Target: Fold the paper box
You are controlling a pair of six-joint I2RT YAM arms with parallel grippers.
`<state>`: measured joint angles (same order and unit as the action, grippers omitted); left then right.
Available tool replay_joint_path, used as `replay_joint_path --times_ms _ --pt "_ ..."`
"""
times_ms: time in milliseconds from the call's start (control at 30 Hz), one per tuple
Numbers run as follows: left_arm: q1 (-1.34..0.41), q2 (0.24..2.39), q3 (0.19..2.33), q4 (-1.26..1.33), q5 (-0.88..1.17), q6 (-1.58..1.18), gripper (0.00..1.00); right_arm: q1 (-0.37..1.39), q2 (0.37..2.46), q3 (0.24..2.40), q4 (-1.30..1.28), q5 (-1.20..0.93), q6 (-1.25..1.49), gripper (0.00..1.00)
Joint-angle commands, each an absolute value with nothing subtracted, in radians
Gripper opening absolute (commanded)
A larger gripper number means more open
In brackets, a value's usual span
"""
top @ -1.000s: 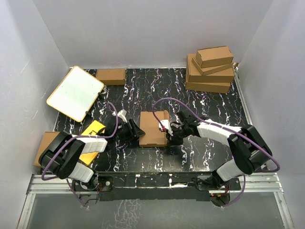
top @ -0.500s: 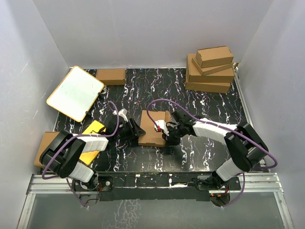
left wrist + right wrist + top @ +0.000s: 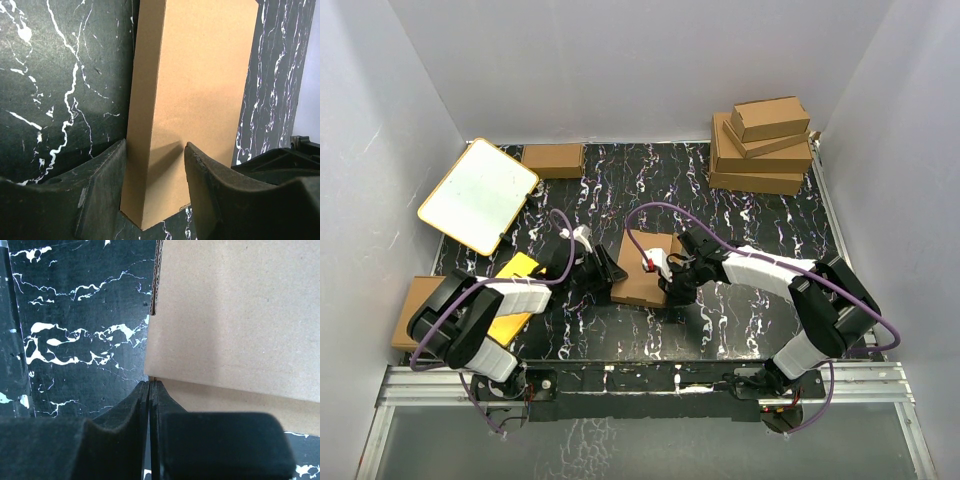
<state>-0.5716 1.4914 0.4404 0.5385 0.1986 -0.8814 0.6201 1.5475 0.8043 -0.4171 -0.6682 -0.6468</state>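
The paper box (image 3: 642, 270) is a thin, closed brown mailer lying mid-table between both arms. My left gripper (image 3: 610, 272) has its jaws around the box's left edge. In the left wrist view the paper box (image 3: 200, 90) runs away from the left gripper (image 3: 155, 150), one finger (image 3: 107, 185) against its narrow side wall and the other on its broad face. My right gripper (image 3: 667, 288) is shut and empty at the box's right front. In the right wrist view the right gripper (image 3: 150, 382) has its tips touching the lower edge of the box (image 3: 235, 315).
A white board with an orange rim (image 3: 480, 195) leans at the back left. A yellow card (image 3: 517, 275) lies under the left arm, with a brown sheet (image 3: 412, 305) beside it. A small brown box (image 3: 553, 160) sits at the back. Stacked boxes (image 3: 760, 150) fill the back right corner.
The right gripper has barely moved along the box's front right edge. The box has shifted slightly and looks skewed, with the left gripper following a little up and right.
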Motion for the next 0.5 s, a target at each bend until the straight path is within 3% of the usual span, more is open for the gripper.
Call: replay_joint_path --times_ms 0,467 --pt "-0.602 1.525 0.453 0.430 0.207 -0.861 0.49 0.627 1.553 0.861 -0.321 -0.691 -0.605 0.08" --pt "-0.613 1.508 0.466 0.395 0.180 -0.848 0.51 0.611 1.555 0.881 -0.367 -0.686 -0.614 0.16"
